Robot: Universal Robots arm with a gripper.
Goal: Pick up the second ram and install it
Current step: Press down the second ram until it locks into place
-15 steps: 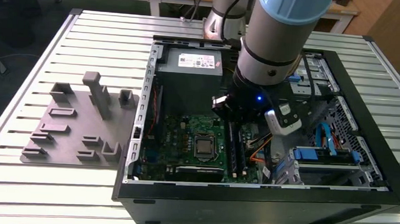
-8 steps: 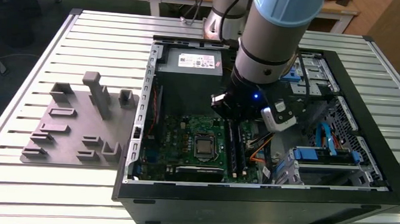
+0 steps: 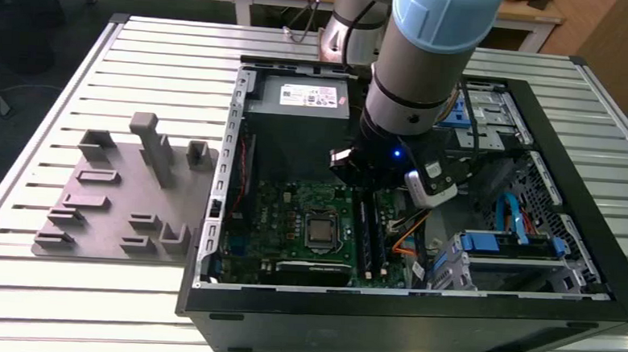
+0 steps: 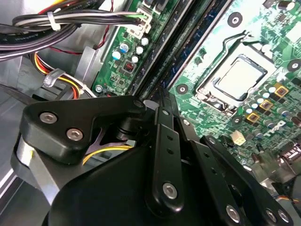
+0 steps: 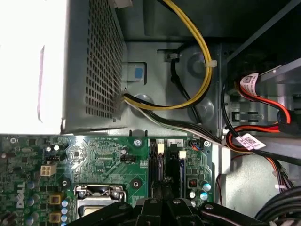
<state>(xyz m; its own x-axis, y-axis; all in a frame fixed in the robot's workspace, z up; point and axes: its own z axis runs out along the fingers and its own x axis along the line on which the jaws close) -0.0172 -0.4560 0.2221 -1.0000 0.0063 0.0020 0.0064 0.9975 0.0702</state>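
Exterior view: high, angled down on open PC case (image 3: pixel 415 310), mid-range. Both wrist views: close, facing the motherboard (image 4: pixel 263 42) (image 5: pixel 99 155); they share the CPU socket (image 4: pixel 237 80) (image 5: pixel 96 200).

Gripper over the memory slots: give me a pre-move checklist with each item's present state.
1. Black linkage gripper is inside the open black computer case, over the green motherboard: ok.
2. Gripper lined up with the long dark memory slots beside the silver CPU socket: ok.
3. Slim dark memory stick held between the fingers: cannot tell.
4. Yellow and black cable bundle clear of the slots: ok.
5. Grey holder plate on the slatted table, outside the case: ok.
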